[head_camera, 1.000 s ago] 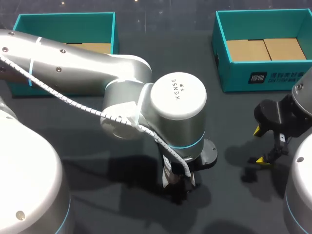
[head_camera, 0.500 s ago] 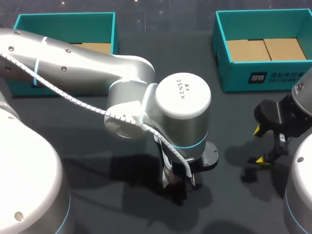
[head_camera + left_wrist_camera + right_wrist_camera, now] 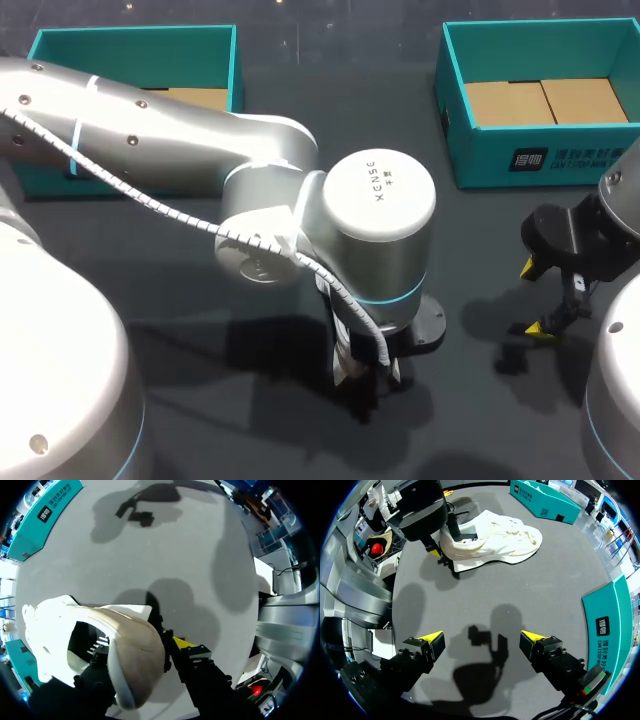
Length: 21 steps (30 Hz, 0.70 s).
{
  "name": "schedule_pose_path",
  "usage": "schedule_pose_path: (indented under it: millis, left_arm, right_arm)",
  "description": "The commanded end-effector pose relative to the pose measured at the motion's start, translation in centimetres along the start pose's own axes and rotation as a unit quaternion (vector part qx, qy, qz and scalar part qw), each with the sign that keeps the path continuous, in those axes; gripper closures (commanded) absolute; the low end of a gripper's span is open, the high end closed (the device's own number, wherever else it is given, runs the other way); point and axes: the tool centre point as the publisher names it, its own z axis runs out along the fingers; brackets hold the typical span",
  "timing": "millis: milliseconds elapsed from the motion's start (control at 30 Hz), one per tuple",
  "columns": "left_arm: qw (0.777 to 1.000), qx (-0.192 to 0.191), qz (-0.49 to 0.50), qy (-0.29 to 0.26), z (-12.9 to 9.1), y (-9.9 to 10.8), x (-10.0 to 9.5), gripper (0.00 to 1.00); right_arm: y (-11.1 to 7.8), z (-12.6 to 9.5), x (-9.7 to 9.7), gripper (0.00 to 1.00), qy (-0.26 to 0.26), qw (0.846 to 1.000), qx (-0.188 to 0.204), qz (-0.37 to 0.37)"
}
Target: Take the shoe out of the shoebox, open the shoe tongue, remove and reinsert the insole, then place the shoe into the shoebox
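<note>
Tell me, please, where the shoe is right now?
In both wrist views the shoe lies on the table, outside both boxes, heel in the left claw.

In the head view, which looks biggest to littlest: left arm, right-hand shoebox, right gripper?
1. left arm (it's nearest the camera, so that helps it look big)
2. right-hand shoebox
3. right gripper
</note>
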Motion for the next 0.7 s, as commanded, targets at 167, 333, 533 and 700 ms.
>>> schedule_pose_path:
  millis: [167,333,533,700]
  left_arm:
    - [1.000,-0.006,0.002,0.005,0.4,0.1,0.1,1.00]
    - [1.000,-0.004,0.008,0.014,0.0,0.5,0.2,1.00]
    - [1.000,0.002,0.012,0.023,-1.3,1.0,-0.3,1.00]
    - [1.000,0.002,0.018,0.026,-3.5,1.3,-1.7,1.00]
  right_arm:
    - [-0.1,0.0,0.2,0.00,-0.002,1.000,0.001,0.000]
    - [-0.1,0.0,0.2,0.00,-0.002,1.000,0.001,0.000]
    - [-0.1,0.0,0.2,0.00,-0.002,1.000,0.001,0.000]
    - [-0.1,0.0,0.2,0.00,-0.002,1.000,0.001,0.000]
